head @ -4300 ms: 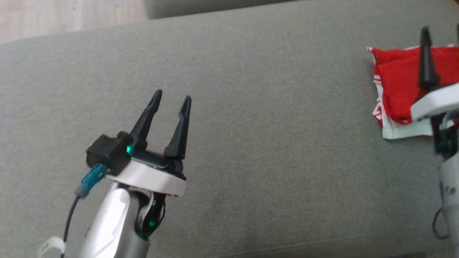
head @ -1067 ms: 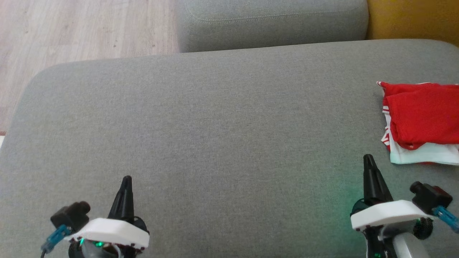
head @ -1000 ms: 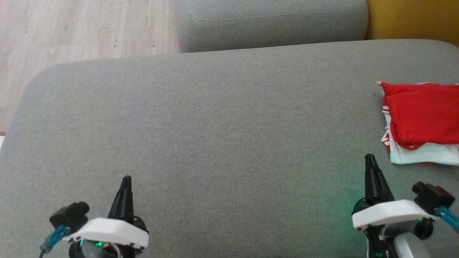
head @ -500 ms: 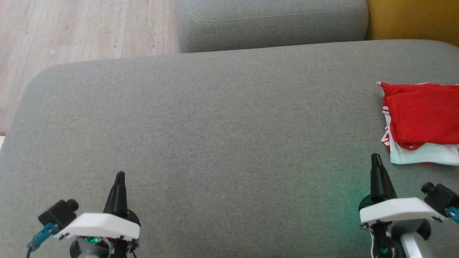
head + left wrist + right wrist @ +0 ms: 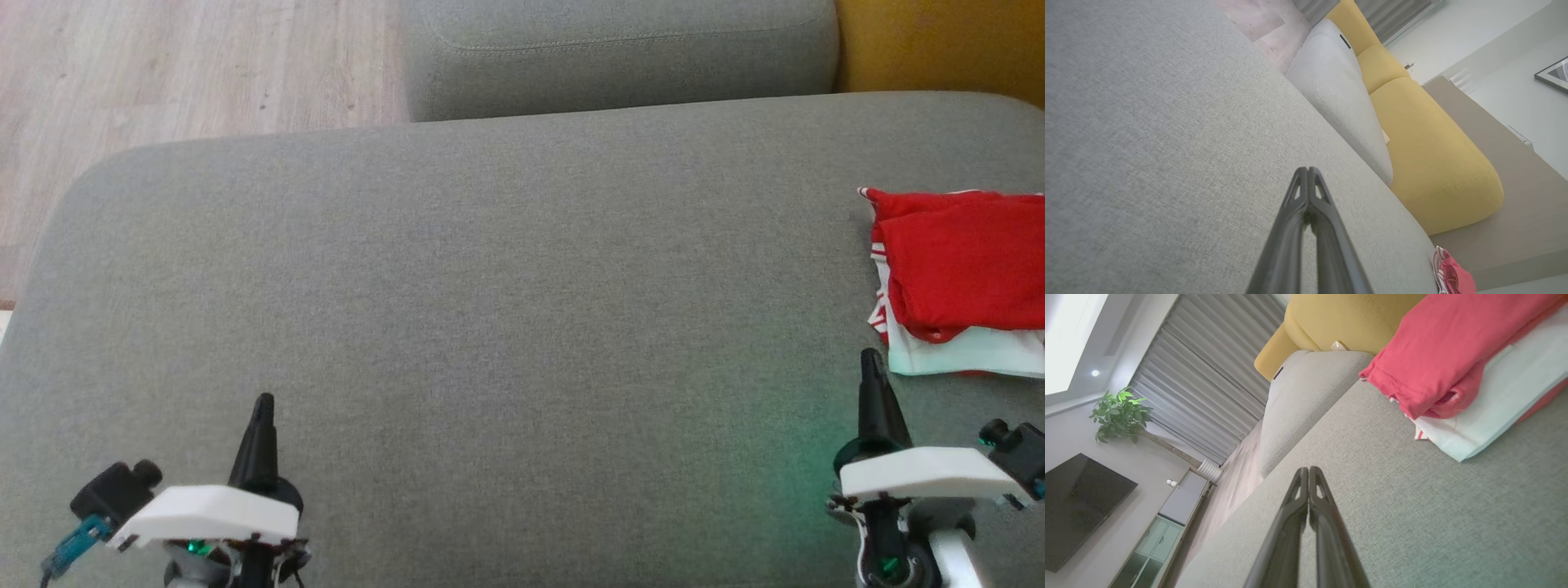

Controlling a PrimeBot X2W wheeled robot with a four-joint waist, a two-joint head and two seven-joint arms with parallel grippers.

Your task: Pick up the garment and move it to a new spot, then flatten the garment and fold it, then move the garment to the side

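Note:
The garment (image 5: 959, 273) is red with white parts and lies folded at the right edge of the grey sofa seat (image 5: 490, 310). It also appears in the right wrist view as a folded garment (image 5: 1453, 363), and as a small red garment (image 5: 1453, 275) at the lower right of the left wrist view. My left gripper (image 5: 263, 402) is shut and holds nothing, low at the front left of the seat. My right gripper (image 5: 870, 356) is shut and holds nothing, just in front of the garment's near left corner and apart from it. Both wrist views show the left gripper (image 5: 1307, 169) and right gripper (image 5: 1308, 469) with fingers pressed together.
A grey cushion (image 5: 620, 53) sits behind the seat, with a yellow cushion (image 5: 939, 41) to its right. Wooden floor (image 5: 163, 65) lies beyond the seat's far left edge. The wide middle of the seat is bare fabric.
Both grippers have drawn well back toward the bottom of the head view, the right one also shifting left. The garment has stayed where it was. Both grippers are now shut.

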